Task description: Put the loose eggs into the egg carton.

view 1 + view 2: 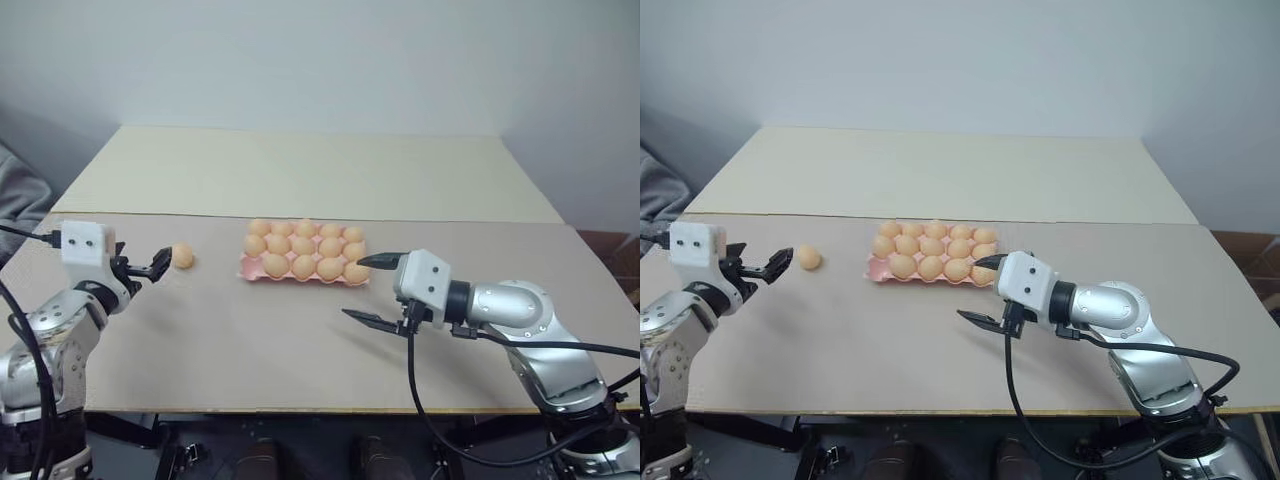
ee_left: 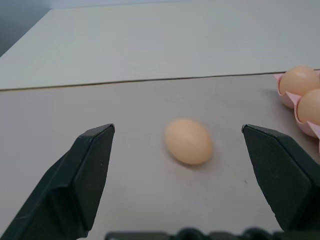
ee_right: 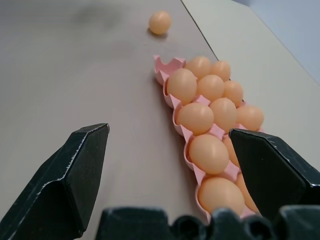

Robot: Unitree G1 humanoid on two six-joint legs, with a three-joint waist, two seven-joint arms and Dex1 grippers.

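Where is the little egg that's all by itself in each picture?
Left eye view: the loose egg lies on the table left of the egg carton, just ahead of the open left end effector.
Right eye view: same spot, left of the carton.
Left wrist view: mid-picture, between the two black fingers.
Right wrist view: small, far beyond the carton.
Shared landmark: the pink carton.

silver jointed arms, white boxy wrists, black fingers (image 2: 90, 175), black cables looping from the right arm.
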